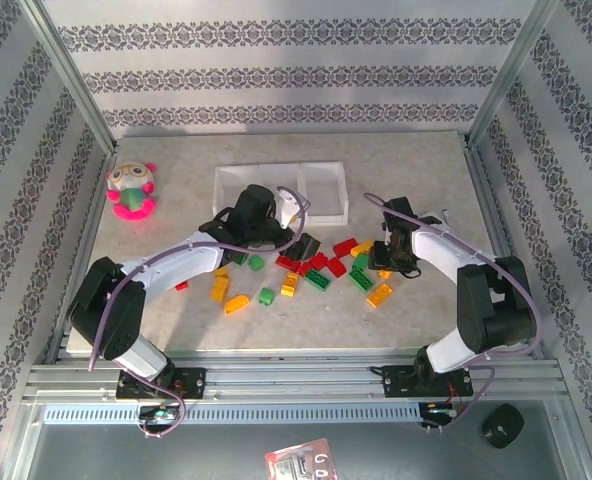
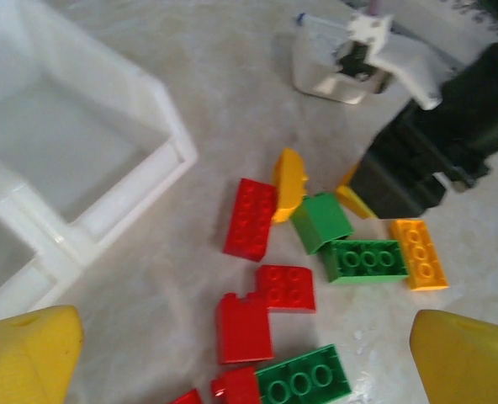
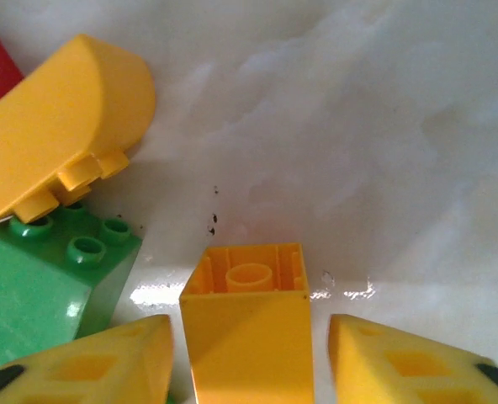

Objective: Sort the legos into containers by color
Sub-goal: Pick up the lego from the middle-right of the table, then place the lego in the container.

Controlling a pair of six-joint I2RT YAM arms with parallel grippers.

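Legos [image 1: 316, 270] were scattered on the desk [image 1: 426, 180] near the tray [image 1: 343, 195]. The left tool [image 2: 245, 324] was spread wide, empty. An orange brick [image 3: 249, 273] was straddled by the right tool [image 3: 247, 328]; whether it was clamped could not be told.

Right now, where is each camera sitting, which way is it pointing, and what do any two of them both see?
Top external: above and behind, looking down at the table; both arms show, left gripper and right gripper.
Left wrist: low, facing the tray corner and scattered bricks; its yellow fingertips show.
Right wrist: close over the tabletop; its yellow fingers straddle an orange brick.
Shared: both wrist views catch the curved yellow brick.
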